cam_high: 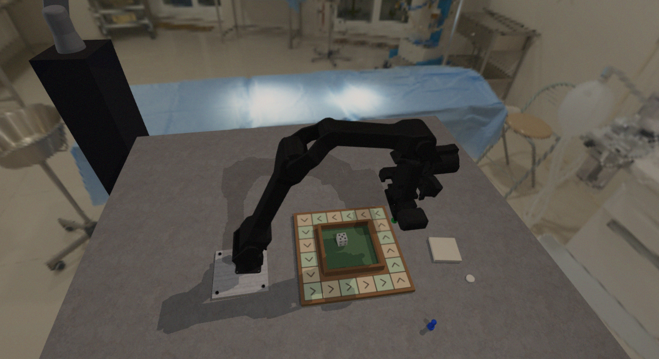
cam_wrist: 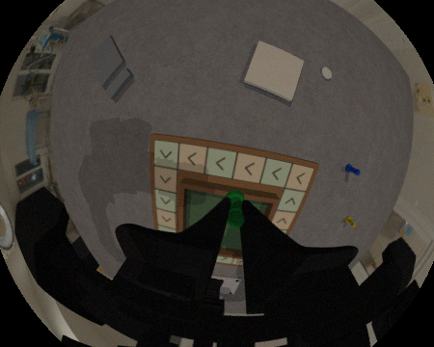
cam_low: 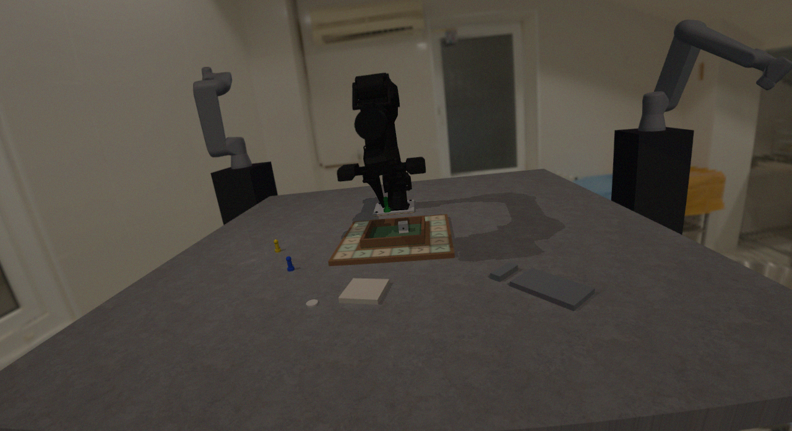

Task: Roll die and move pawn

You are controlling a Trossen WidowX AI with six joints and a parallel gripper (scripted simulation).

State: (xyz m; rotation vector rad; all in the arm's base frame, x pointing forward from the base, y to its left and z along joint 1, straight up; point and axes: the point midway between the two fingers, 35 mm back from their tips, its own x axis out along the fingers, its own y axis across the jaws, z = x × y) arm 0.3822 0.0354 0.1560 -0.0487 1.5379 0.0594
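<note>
Pinching the green pawn [cam_high: 394, 220] [cam_low: 386, 204] [cam_wrist: 235, 209] between the nearly closed fingers of my pincer [cam_high: 395, 218] [cam_low: 387, 201] [cam_wrist: 235, 203], above the board [cam_high: 358, 301] [cam_low: 394, 258] [cam_wrist: 236, 145], I could lose it to its slick roundness or misplace it by miscounting squares, while the die [cam_high: 341, 239] [cam_low: 403, 227] sits in the tray [cam_high: 354, 270] [cam_low: 394, 241] [cam_wrist: 227, 188]
</note>
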